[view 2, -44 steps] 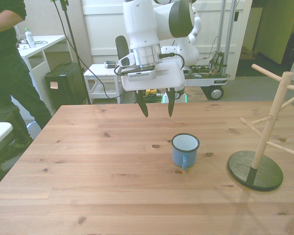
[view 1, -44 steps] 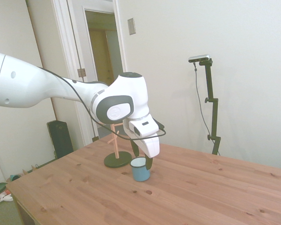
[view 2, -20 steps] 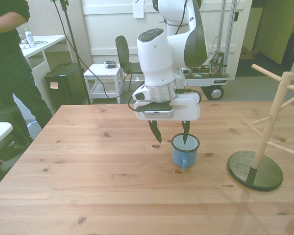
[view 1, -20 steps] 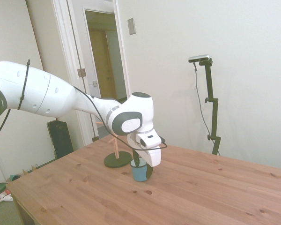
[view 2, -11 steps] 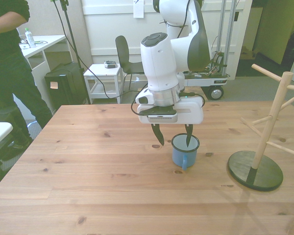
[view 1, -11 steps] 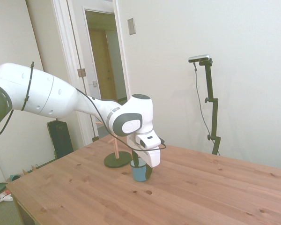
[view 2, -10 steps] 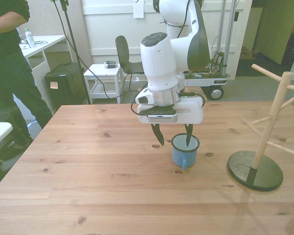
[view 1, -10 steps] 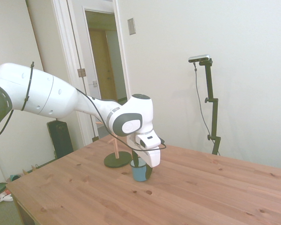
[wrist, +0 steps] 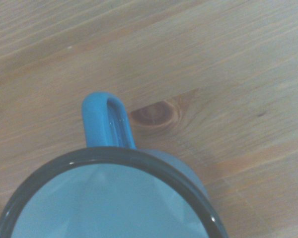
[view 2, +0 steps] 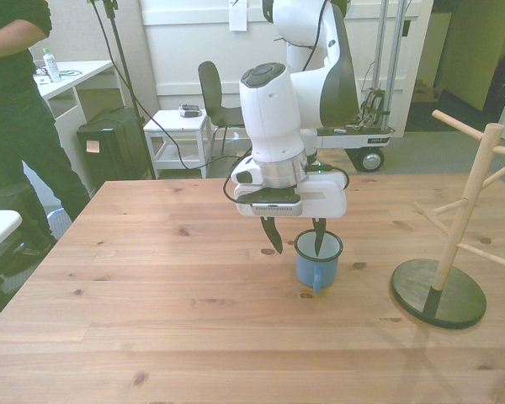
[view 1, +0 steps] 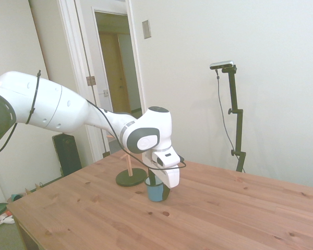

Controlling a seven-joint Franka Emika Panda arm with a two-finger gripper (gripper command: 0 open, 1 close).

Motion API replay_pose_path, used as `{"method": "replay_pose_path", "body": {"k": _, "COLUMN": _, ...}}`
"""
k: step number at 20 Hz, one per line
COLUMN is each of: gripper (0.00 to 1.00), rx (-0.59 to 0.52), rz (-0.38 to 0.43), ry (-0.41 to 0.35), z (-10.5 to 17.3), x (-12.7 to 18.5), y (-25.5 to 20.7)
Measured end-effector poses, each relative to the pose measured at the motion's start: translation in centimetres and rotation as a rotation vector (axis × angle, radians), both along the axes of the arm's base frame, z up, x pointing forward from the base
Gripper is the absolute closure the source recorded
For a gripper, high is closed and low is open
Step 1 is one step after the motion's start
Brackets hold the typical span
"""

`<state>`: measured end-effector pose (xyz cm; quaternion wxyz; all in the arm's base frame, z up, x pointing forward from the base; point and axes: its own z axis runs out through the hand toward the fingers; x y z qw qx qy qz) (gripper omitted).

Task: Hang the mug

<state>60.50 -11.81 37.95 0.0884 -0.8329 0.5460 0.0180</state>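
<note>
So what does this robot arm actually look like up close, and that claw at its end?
The arm is glossy white with rounded segments and dark grey joint caps. A thin black cable runs along it. Its gripper is a white block with two slim, dark, curved fingers.

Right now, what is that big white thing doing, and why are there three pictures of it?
The big white thing is a robot arm. At its end is a gripper, a hand with two dark fingers, and they are open. One finger dips inside a little blue mug and the other hangs outside its wall, so nothing is held yet. The mug stands upright on a wooden table. On the same table stands a wooden mug tree with pegs, where the mug is meant to hang.

The three pictures come from three cameras: one off to the table's side, one across the table, and one on the robot's wrist. The wrist camera looks down from close by, so you see the mug's dark rim and its handle.
</note>
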Motion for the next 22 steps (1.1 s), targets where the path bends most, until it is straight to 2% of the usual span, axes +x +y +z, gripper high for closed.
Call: {"method": "replay_pose_path", "body": {"k": 22, "gripper": 1.0, "rx": -0.002, "rz": -0.004, "ry": -0.005, "z": 0.15, "x": 0.04, "y": -0.28}}
